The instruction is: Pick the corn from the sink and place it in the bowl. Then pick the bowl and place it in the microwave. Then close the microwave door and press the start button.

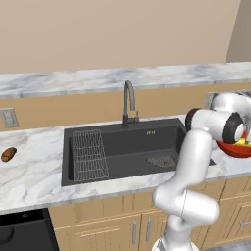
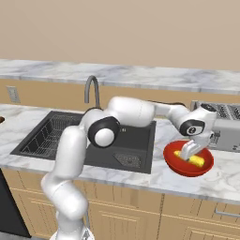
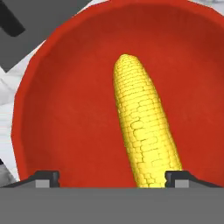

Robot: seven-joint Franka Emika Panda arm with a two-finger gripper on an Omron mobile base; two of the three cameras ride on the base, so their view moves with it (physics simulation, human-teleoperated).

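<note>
The yellow corn (image 3: 140,127) lies lengthwise in the red bowl (image 3: 74,109), one end close to my right fingertip. My gripper (image 3: 112,177) hangs just above the bowl, open, its tips standing far wider apart than the cob. From the right base view the bowl (image 2: 176,166) sits on the marble counter right of the sink (image 2: 56,136), with the corn (image 2: 194,160) inside and the gripper (image 2: 187,152) over it. The left base view has the bowl (image 1: 235,149) partly behind my arm. The microwave and its door are out of view.
The dark sink (image 1: 122,147) holds a wire rack (image 1: 89,154), with a curved faucet (image 1: 128,103) behind it. A brown lump (image 1: 8,154) lies on the counter far left. A grey appliance (image 2: 225,126) stands just behind the bowl.
</note>
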